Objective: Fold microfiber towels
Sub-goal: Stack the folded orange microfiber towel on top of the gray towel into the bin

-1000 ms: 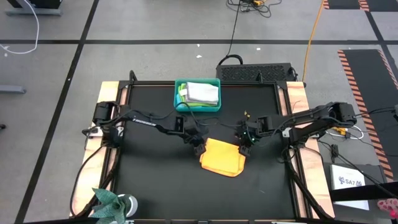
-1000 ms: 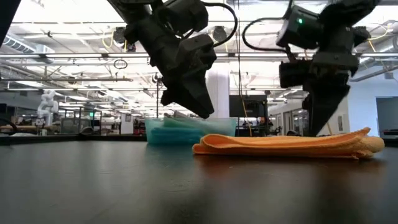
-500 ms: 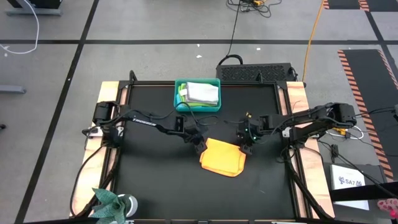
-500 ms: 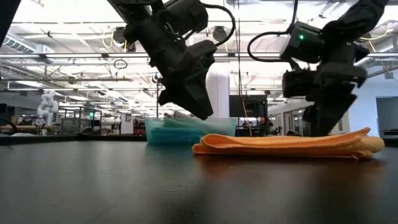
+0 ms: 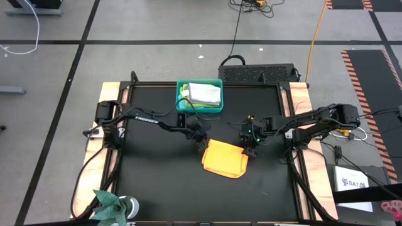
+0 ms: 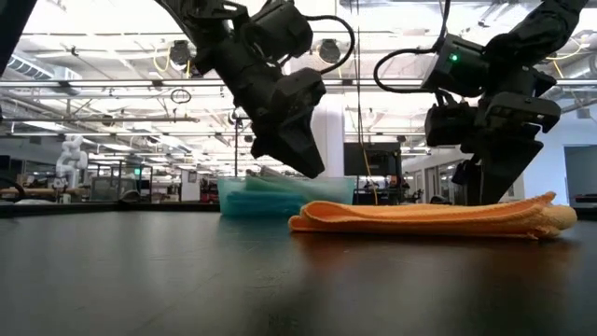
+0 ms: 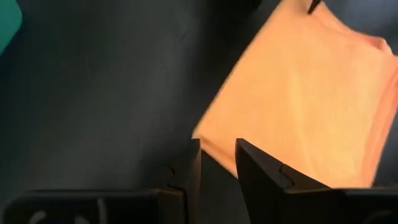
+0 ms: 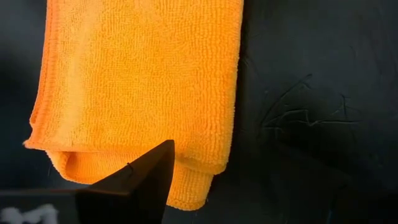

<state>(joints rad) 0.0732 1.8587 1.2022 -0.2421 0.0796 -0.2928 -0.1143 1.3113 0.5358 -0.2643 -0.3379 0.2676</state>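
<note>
Fingers on my left gripper (image 7: 214, 163) stand slightly parted and hold nothing, just above the orange-yellow towel's (image 5: 225, 158) near corner. My right gripper (image 5: 254, 145) is spread wide and empty beside its opposite edge. That towel lies folded flat mid-table, but I judge this one not done yet. Behind it, the teal bin (image 5: 181, 107) holds a folded light grey towel (image 5: 205, 93) over other cloths.

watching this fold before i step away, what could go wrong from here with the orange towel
The folded orange-yellow microfiber towel lies loose on the black table, both grippers above it. Its layered corner looks puffy and might spring open. The left gripper hangs right over the towel's edge and could snag it when moving. The right gripper, open, hangs just off the opposite edge, risking the same.
</note>
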